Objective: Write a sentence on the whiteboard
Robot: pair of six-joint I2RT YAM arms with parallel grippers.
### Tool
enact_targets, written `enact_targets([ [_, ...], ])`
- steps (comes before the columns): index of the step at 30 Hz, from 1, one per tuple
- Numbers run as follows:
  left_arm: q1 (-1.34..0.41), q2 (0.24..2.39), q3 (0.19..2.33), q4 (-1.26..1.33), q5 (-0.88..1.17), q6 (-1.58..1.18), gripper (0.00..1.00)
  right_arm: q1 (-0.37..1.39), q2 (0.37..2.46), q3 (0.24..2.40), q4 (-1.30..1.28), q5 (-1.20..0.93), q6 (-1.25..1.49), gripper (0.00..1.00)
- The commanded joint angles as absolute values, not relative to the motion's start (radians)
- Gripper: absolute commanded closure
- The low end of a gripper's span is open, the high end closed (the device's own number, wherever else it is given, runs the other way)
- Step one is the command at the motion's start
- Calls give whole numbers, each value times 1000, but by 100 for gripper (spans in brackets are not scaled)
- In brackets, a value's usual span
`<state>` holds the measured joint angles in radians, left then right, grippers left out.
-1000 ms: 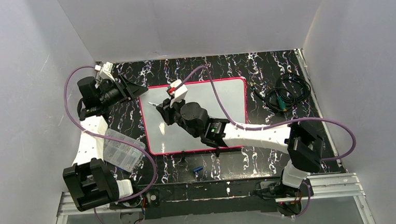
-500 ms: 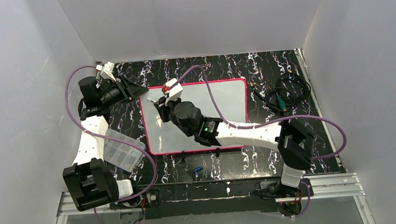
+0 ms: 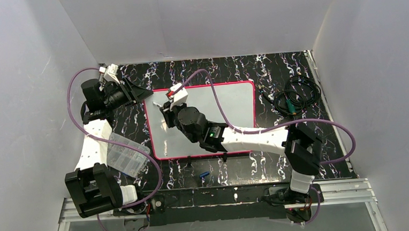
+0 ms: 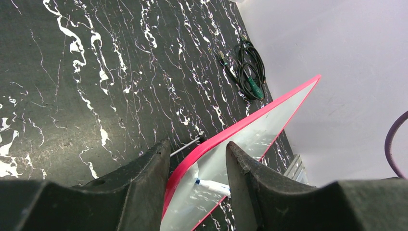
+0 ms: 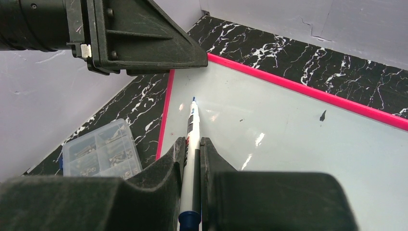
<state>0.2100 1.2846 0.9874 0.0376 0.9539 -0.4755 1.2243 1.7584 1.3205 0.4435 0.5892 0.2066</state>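
Observation:
The whiteboard (image 3: 237,108) stands propped at a slant on the black marbled table, glossy white with a pink-red frame. No blue handwriting shows on it; only a small dark speck (image 5: 323,115) marks the surface. My right gripper (image 3: 165,117) (image 5: 193,140) is shut on a white marker (image 5: 192,120) with a blue tip, which points at the board's upper-left area. My left gripper (image 3: 146,91) (image 4: 198,144) stands open at the board's upper-left corner, one finger on each side of the pink edge (image 4: 211,142). The marker tip (image 4: 211,186) also shows between those fingers.
A small clear plastic box (image 3: 125,154) (image 5: 98,150) of small parts sits left of the board. A coiled black cable (image 3: 296,96) (image 4: 250,65) lies at the right. A small blue cap (image 3: 204,174) rests near the front edge. Grey walls enclose the table.
My right arm has moved only slightly, keeping the marker near the board's upper-left corner. The left arm has not moved.

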Motion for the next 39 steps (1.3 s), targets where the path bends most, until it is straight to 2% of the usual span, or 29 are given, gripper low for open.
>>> enact_targets([
  [1,204,1255,975,46,990,-472,57,1221,1726,1315,441,639,210,99],
  [18,204,1255,975,43,983,-469,57,1237,1695,1278,432,634,217,99],
  [30,205,1255,975,43,983,-469,57,1244,1649,1224,567,628,198,99],
  [39,204,1255,974,43,985,-470,57,1244,1684,1266,578,671,177,99],
])
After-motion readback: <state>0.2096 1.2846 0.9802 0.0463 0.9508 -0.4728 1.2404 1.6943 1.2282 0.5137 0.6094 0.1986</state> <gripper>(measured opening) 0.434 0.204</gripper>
